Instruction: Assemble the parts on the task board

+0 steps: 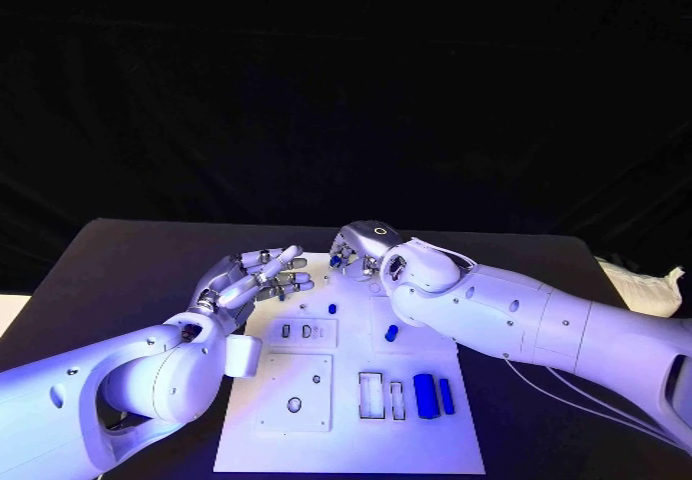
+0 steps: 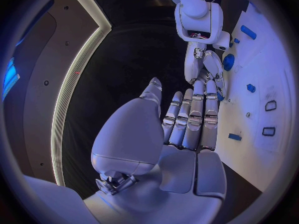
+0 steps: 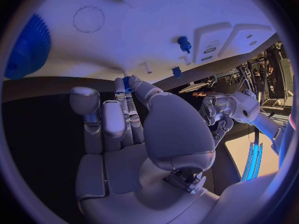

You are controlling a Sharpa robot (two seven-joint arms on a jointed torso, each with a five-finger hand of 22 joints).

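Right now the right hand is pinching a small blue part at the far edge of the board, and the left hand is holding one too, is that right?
Not quite. The right hand does pinch a blue part at the board's far edge, but the left hand holds nothing, fingers extended, as the left wrist view shows.

No readable text, labels, brands, numbers or signs anywhere. White rectangular task board (image 1: 351,440) bears unmarked slots and holes.
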